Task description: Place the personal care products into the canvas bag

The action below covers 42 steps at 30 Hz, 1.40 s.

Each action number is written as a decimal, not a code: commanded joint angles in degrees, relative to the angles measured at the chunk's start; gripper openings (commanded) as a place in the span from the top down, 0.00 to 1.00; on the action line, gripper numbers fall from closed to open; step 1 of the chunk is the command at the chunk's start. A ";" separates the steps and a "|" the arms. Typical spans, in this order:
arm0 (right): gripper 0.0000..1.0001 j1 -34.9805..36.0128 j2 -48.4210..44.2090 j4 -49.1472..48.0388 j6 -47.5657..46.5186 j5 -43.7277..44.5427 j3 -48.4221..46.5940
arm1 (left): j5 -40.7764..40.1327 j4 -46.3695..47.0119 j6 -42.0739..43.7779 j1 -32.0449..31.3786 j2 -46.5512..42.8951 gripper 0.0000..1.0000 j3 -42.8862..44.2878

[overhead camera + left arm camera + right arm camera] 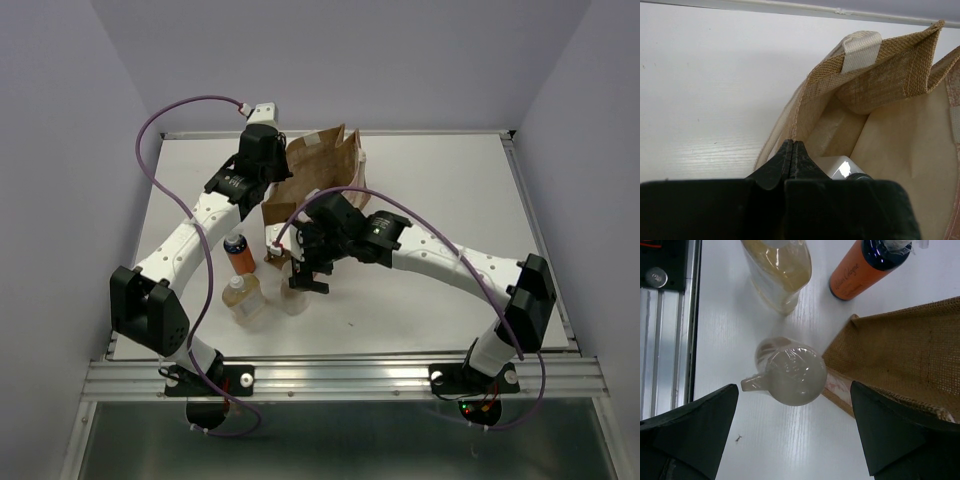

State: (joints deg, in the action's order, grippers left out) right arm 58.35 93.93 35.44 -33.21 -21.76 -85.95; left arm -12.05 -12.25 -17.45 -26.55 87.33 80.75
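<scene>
As the creased brown woven bag (880, 85) was clamped at its rim by the left gripper (792, 146), the right gripper (794, 387) was spread wide above a pale wrapped bottle (796, 371).

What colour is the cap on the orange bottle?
Dark blue: the cap tops the orange bottle, and the right wrist view shows it best.

The right end effector (794, 386) hangs open above the white desk (790, 450), its two dark fingers (695, 430) at 7 and 4 o'clock; between them, at the centre, stands the beige bottle (792, 372), seen from above, film-wrapped, its spout pointing to 9 o'clock; the canvas bag (900, 355) fills 3 o'clock, just beside it; the amber bottle (777, 267) sits at 12 o'clock; the orange bottle (855, 275) with its dark blue cap (885, 250) at 1 o'clock; a metal rail (665, 340) runs along 9 o'clock.
</scene>
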 commanded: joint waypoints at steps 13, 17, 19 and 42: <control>0.00 0.10 5.90 -0.81 -7.65 -4.52 -1.05 | -0.34 0.47 1.19 -0.17 0.74 1.00 1.16; 0.00 0.10 7.58 -0.29 -10.11 -5.84 -1.76 | -0.43 0.21 1.63 -0.17 0.82 1.00 1.43; 0.00 0.10 8.20 -0.20 -10.73 -6.54 -2.29 | -0.43 -0.05 1.89 -0.17 0.82 1.00 1.52; 0.65 0.10 14.26 3.93 -15.39 -16.56 -5.63 | -1.04 -1.90 2.34 -0.17 1.79 1.00 3.10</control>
State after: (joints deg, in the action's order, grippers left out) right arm 58.13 106.65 37.74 -47.90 -33.10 -90.28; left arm -12.32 -12.75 -16.10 -26.55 89.30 82.24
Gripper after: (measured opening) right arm 0.714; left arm 0.036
